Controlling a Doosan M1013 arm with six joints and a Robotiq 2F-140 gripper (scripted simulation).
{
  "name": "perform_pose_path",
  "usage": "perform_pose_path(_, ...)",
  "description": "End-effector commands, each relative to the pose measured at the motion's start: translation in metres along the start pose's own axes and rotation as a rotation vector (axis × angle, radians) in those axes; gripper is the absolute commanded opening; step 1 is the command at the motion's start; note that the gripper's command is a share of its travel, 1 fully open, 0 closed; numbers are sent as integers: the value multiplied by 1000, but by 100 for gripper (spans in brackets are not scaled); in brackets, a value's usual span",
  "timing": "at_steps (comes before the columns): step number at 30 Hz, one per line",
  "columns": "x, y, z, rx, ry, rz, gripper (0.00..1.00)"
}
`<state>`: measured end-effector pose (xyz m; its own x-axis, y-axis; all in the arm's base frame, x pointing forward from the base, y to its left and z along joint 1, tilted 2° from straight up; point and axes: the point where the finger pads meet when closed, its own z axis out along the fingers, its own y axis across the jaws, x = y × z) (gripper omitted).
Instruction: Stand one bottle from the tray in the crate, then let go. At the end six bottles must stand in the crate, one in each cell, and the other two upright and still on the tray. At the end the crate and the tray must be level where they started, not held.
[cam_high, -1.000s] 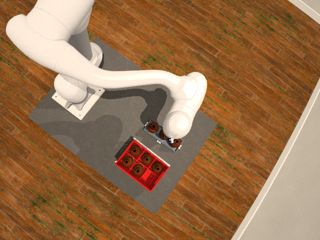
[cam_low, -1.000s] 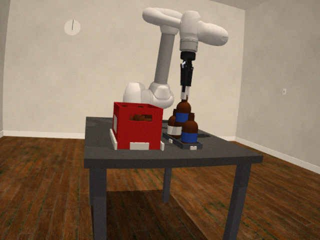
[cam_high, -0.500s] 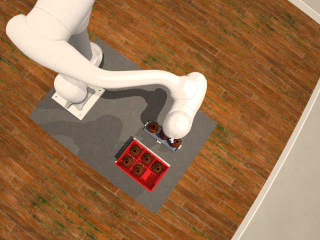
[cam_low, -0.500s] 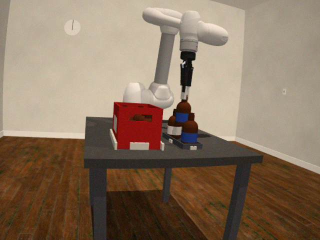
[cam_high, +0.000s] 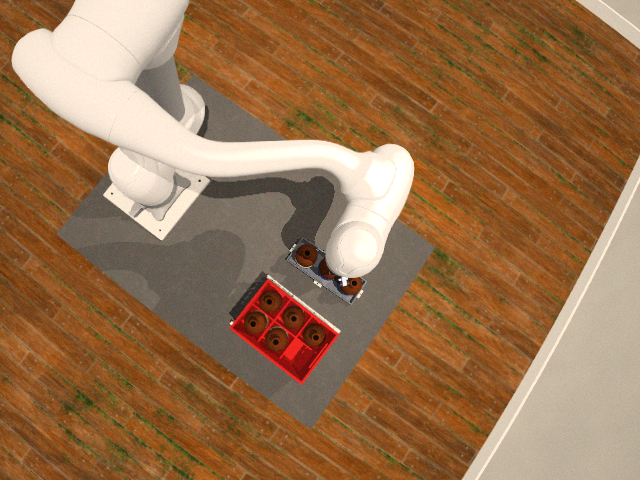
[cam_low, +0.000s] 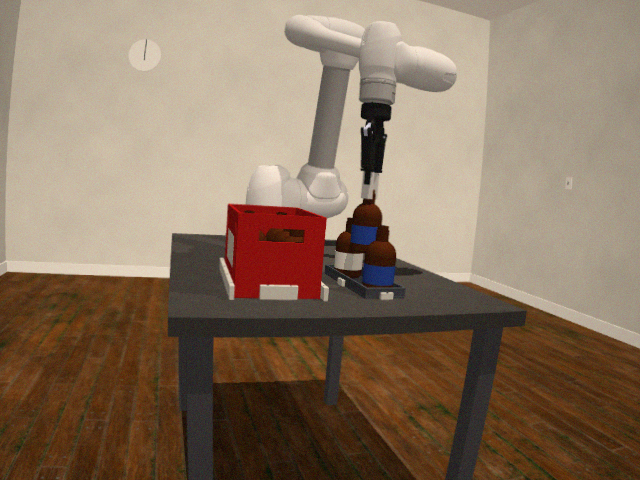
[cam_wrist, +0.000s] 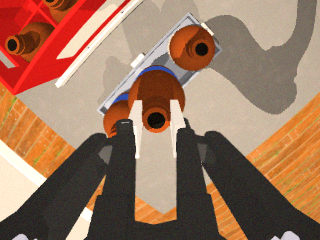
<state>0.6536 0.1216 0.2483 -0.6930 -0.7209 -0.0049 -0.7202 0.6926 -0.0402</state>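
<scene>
Gripper (cam_wrist: 156, 127) clamped on neck of middle bottle (cam_low: 364, 222), raised above grey tray (cam_low: 383, 292).
Two bottles stand on tray; red crate (cam_low: 276, 258) holds five; one corner cell (cam_high: 305, 356) vacant.

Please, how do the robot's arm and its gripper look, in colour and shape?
The arm is glossy white, with thick round links and bulbous joints, on a white square base plate. No cables or markings show. The gripper is black with long angular linkages; its fingers carry pale cream pads.
</scene>
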Motion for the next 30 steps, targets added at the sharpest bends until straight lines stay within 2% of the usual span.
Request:
perform_pose_path(1,0,0,0,0,0,0,0)
perform_pose_path(14,0,0,-2,0,0,0,0)
perform_pose_path(30,0,0,-15,0,0,0,0)
